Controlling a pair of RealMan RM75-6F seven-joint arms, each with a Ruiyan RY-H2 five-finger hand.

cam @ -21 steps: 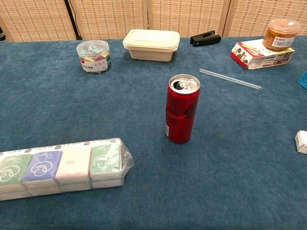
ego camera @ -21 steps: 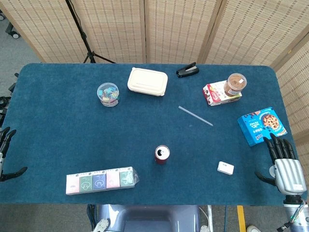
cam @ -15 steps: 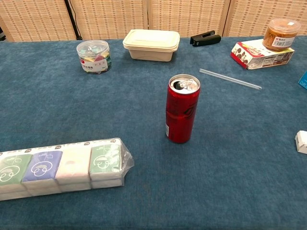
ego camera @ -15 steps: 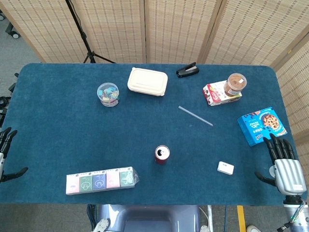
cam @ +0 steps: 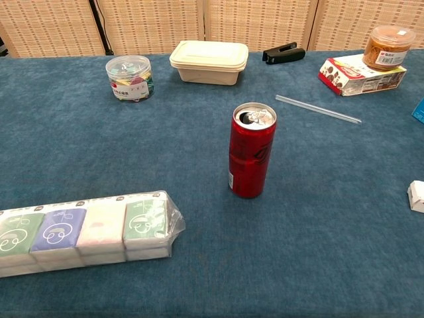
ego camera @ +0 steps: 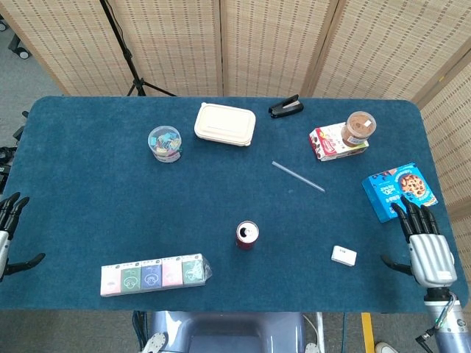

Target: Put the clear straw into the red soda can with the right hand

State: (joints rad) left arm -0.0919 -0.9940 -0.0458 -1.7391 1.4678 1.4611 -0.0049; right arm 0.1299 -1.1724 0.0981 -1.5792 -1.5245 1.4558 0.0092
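— What moved?
— The right robot hand (ego camera: 425,246) has crept inward and forward, its spread fingertips now closer to the blue cookie box (ego camera: 398,190).
— And the left?
— Barely shifted.

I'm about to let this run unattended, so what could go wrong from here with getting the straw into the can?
The clear straw lies flat on the blue cloth, thin and hard to pinch; it may roll or slip. The right hand, open at the table's edge, could brush the blue cookie box or the small white box as it reaches. The red soda can is tall with a small opening; a nudge might tip it.
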